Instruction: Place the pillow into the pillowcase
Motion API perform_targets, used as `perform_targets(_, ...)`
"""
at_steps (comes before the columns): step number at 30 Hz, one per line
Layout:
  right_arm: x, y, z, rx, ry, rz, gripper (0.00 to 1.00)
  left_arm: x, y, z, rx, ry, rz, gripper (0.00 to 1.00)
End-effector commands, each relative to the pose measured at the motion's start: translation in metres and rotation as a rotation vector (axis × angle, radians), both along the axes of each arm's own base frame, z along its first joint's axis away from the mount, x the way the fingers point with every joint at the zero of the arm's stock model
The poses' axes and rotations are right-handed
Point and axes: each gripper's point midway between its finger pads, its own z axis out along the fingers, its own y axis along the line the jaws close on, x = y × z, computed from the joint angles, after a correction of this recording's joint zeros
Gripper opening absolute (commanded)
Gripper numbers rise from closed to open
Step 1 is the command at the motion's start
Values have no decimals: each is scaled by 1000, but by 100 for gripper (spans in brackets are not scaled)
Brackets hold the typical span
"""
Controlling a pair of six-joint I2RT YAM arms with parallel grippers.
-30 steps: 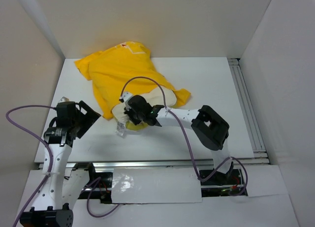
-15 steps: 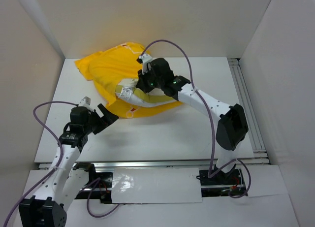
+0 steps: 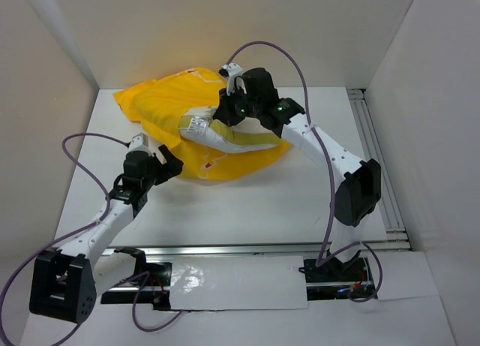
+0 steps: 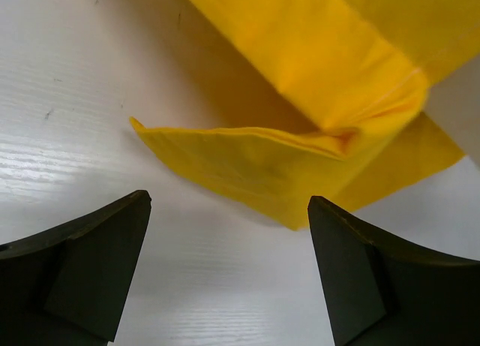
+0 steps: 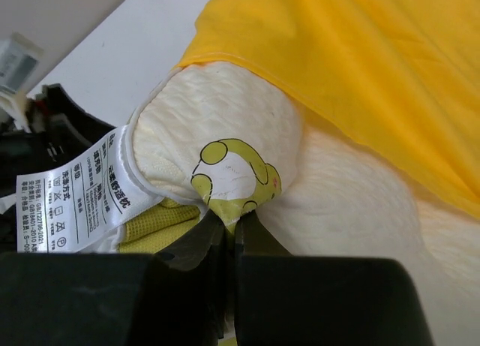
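— So, how many things are at the table (image 3: 300, 188)?

— Two soft things: one cream-white pillow (image 3: 240, 141) and one bright yellow pillowcase (image 3: 161, 109). Both are at the far side of the table, toward the left.

— Where exactly is the pillow?

— The right gripper holds it up over the yellow cloth, and a hem of the pillowcase (image 5: 360, 68) runs across it and covers a part. The end of the pillow (image 5: 225, 128) with one white tag (image 5: 75, 192) and one small yellow emblem (image 5: 232, 177) sticks out. Whether the covered part is really inside the opening, I cannot tell.

— And the two grippers?

— The right gripper (image 3: 225, 113) has its fingers pressed together on the edge of the pillow, just under the emblem, as the right wrist view shows (image 5: 229, 226). The left gripper (image 3: 166, 162) is low over the table, near the left edge of the pillowcase. Its two dark fingers (image 4: 90, 263) stand wide apart and nothing is between them. Just in front of them is one folded corner of the pillowcase (image 4: 300, 53), not touching them.
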Motion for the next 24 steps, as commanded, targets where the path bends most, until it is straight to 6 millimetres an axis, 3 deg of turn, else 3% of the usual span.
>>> perform_targets(1, 13, 4, 68, 116, -154, 18, 0, 28, 5, 30, 104, -139, 9, 99)
perform_targets(3, 17, 0, 68, 120, -147, 5, 0, 32, -11, 29, 109, -161, -85, 99)
perform_targets(4, 19, 1, 63, 115, -140, 5, 0, 38, -20, 43, 105, -219, -116, 99)
perform_targets(9, 18, 3, 65, 122, -146, 13, 0, 50, -41, 54, 92, -289, -218, 99)
perform_targets(12, 18, 5, 56, 114, -127, 25, 0, 61, -54, 68, 84, -331, -262, 99)
perform_targets(13, 16, 8, 54, 126, -117, 37, 0, 65, -55, 59, 87, -299, -265, 99)
perform_targets(14, 19, 5, 57, 133, -124, 37, 0, 71, -56, 63, 86, -305, -264, 99)
perform_targets(16, 19, 5, 57, 133, -124, 37, 0, 74, -59, 54, 92, -262, -268, 93)
perform_targets(17, 19, 5, 57, 133, -124, 37, 0, 77, -58, 44, 98, -238, -261, 86)
perform_targets(18, 21, 4, 56, 130, -126, 26, 0, 79, -59, 50, 97, -250, -260, 53)
perform_targets(19, 22, 3, 51, 122, -119, 17, 0, 78, -63, 48, 88, -241, -285, 35)
perform_targets(20, 20, 2, 52, 122, -119, 17, 0, 78, -63, 48, 97, -244, -289, 8)
perform_targets(21, 22, 1, 54, 124, -128, 8, 0, 74, -66, 52, 86, -245, -294, 0)
perform_targets(24, 28, -4, 53, 125, -158, -38, 0, 59, -75, 59, 73, -254, -319, 0)
